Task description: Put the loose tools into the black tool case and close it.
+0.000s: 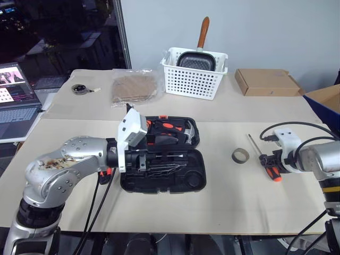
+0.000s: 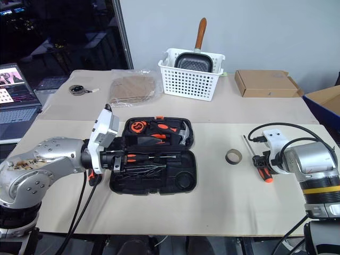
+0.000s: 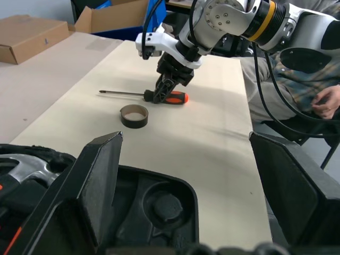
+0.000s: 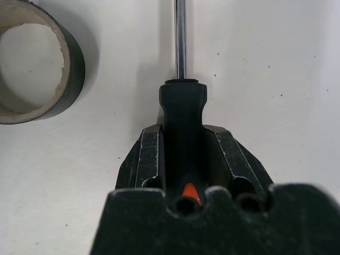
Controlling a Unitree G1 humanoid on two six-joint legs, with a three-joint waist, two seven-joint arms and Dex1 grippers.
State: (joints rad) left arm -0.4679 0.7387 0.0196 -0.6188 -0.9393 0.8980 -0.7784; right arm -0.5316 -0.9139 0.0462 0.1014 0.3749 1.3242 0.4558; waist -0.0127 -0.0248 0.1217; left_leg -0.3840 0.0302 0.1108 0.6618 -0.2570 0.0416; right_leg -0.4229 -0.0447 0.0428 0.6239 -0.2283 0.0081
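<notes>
While angled down, right tool (image 3: 166, 85) clamps screwdriver (image 3: 159, 96).

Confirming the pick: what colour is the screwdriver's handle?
Black with an orange end, the screwdriver shows best in the left wrist view.

head pair high over the table (image 1: 223, 202); wrist views low, close, sharing the screwdriver (image 3: 159, 95)

A white slotted basket (image 1: 194, 74) is standing at the far side of the table (image 1: 223, 202), holding a dark pan with a wooden handle (image 1: 203, 33). A flat cardboard box (image 1: 267, 82) is lying to its right, a clear bag of brown material (image 1: 134, 88) to its left, and an open laptop (image 1: 16, 101) is sitting at the left edge.
</notes>
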